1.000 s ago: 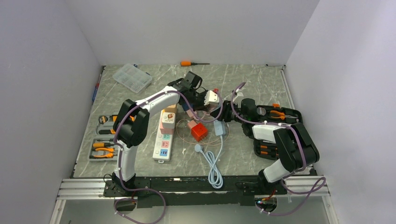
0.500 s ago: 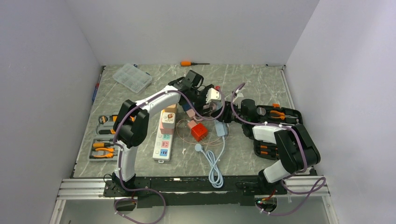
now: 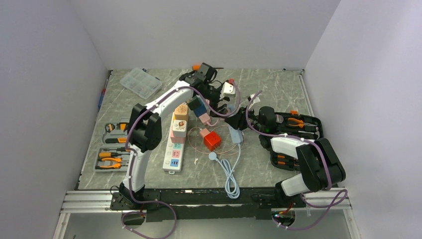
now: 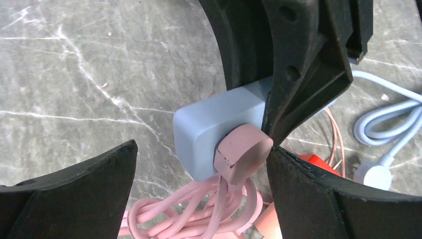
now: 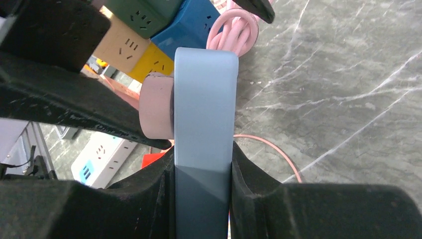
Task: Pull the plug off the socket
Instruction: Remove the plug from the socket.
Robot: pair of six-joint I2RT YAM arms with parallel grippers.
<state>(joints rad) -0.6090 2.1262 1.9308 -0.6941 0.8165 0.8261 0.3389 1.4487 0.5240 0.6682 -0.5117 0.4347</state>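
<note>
Right gripper (image 5: 201, 169): jaws narrow, clamped on the flat sides of a light blue socket block (image 5: 204, 99), which is held on edge above the bench (image 3: 278, 92) just right of frame centre in the top view.

A pink plug (image 4: 241, 154) sits against one face of the block; its pink cord (image 4: 199, 209) hangs coiled below.

Left gripper (image 4: 201, 149): jaws wide, holding nothing, one on each side of the plug. Contact between plug and right-hand jaw cannot be determined.

White power strip (image 3: 174, 149): flat on the bench, left of centre, well apart from both grippers.

Red block (image 3: 212, 141): on the bench beside the strip.

Containers:
- Clear compartment box (image 3: 141, 82), upper left; contents not discernible.
- Two grey tool trays (image 3: 112, 144), left edge; orange-handled pliers seated in them.
- Black tool case (image 3: 298, 123), right of centre, partly under the right arm; orange-handled tools inside.

Light blue cord (image 3: 229, 174): looped on the bench, lower centre.
</note>
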